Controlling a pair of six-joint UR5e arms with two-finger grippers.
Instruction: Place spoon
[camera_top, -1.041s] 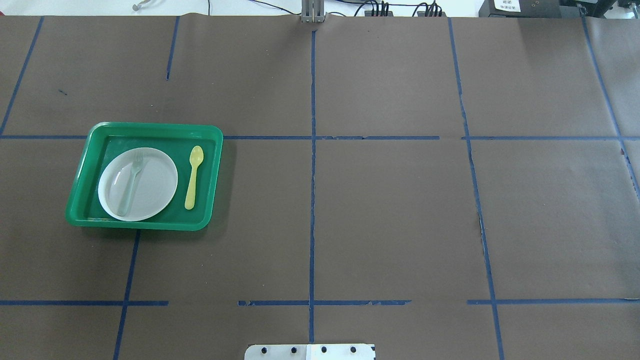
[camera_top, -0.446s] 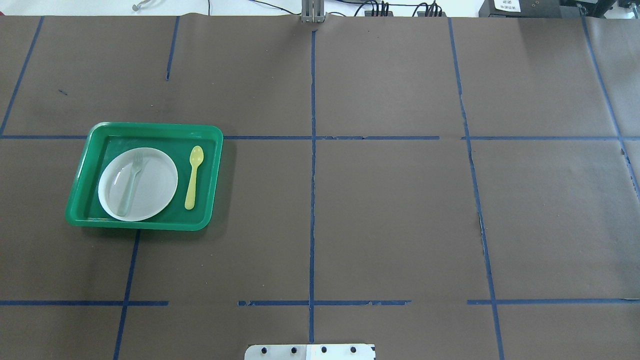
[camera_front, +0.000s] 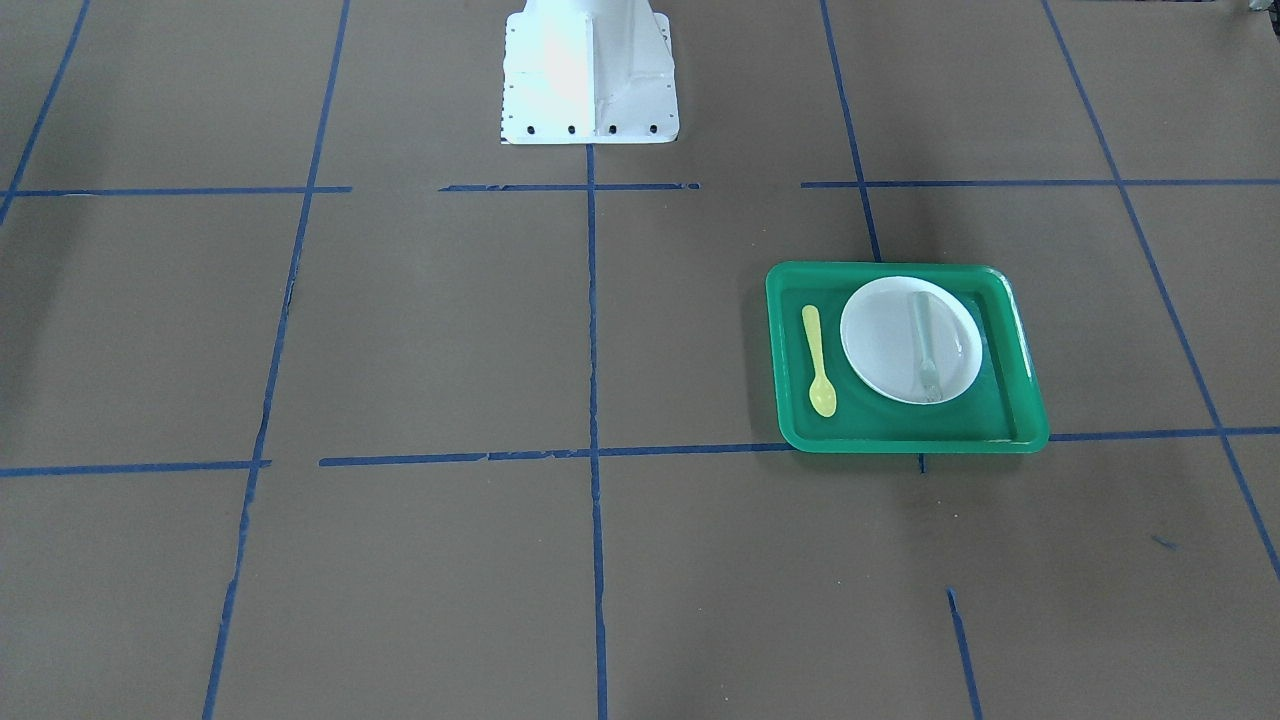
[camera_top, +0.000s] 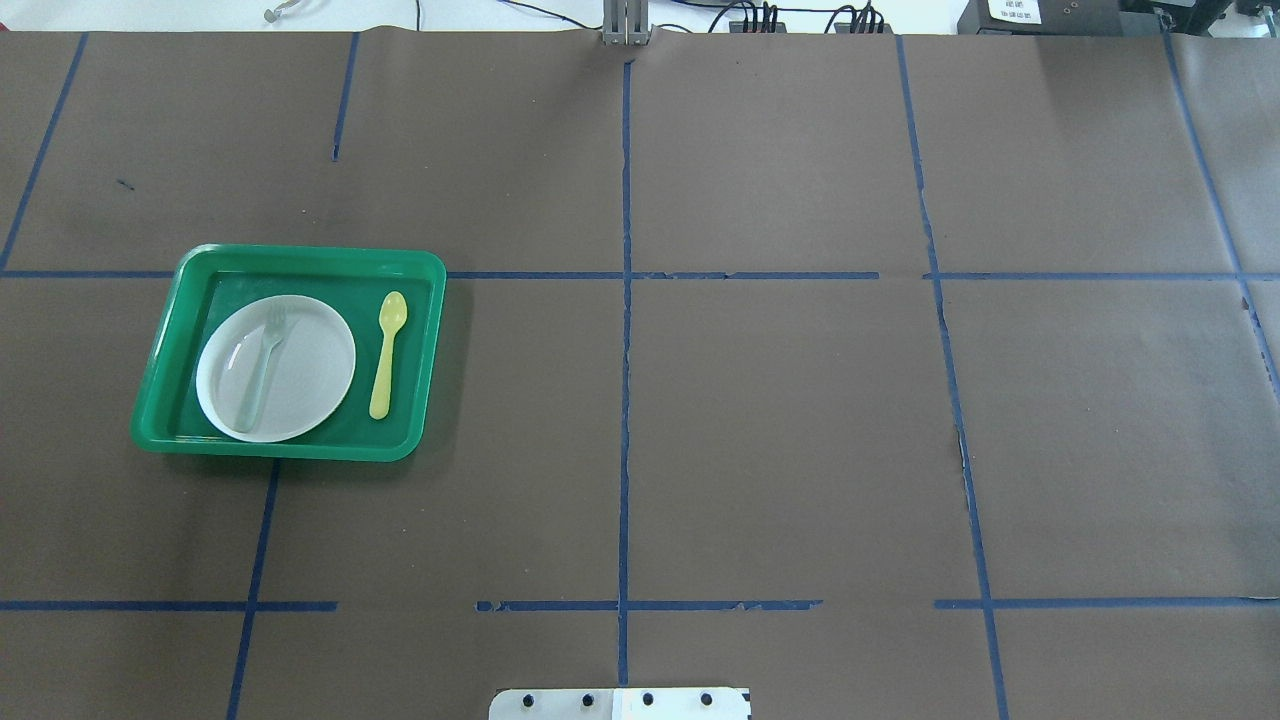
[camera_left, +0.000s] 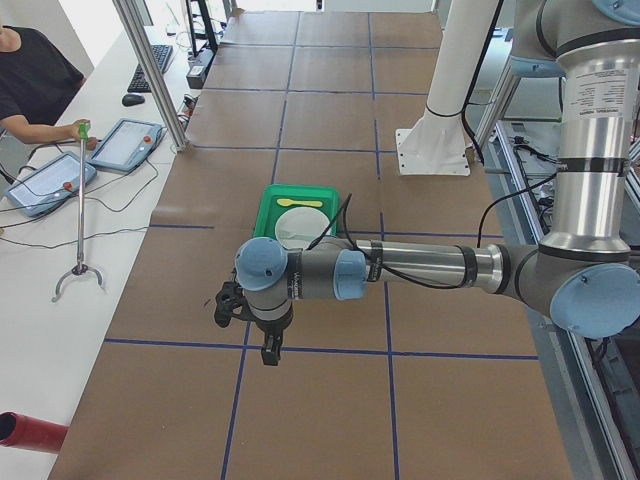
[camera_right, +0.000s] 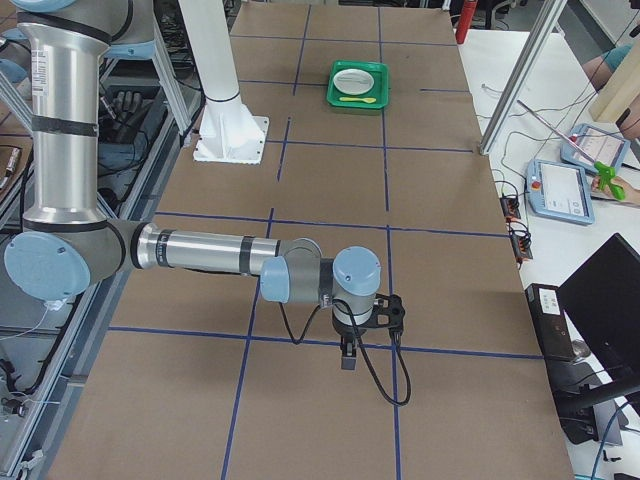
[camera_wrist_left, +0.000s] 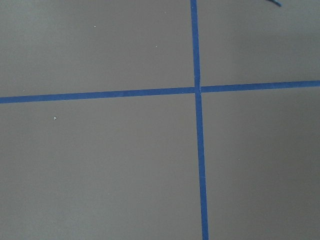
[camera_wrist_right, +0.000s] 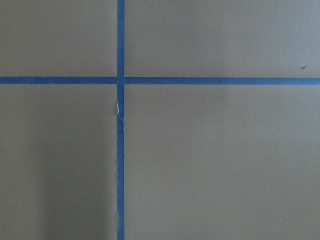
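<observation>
Overhead exterior: the yellow spoon lies flat on the floor of a green tray on the robot's left half of the table. Its bowl points toward the far edge. It is just beside a white plate but not touching it, and a pale fork rests on the plate.
Exterior front-facing: the tray sits at the view's right, its near rim on a blue tape line. The spoon lies between the plate and the tray wall nearer the table's middle. The white robot base stands at the top.
Exterior left: the left gripper points down over bare brown paper near a tape crossing, well apart from the spoon. From this angle it cannot be told whether its fingers are apart or together.
Exterior right: the right gripper points down above a tape line at the near end, and the tray and spoon are far off at the other end. Its finger state cannot be told either.
Left wrist-mounted: brown paper and one tape crossing fill the frame.
Right wrist-mounted: brown paper and one tape crossing fill the frame.
</observation>
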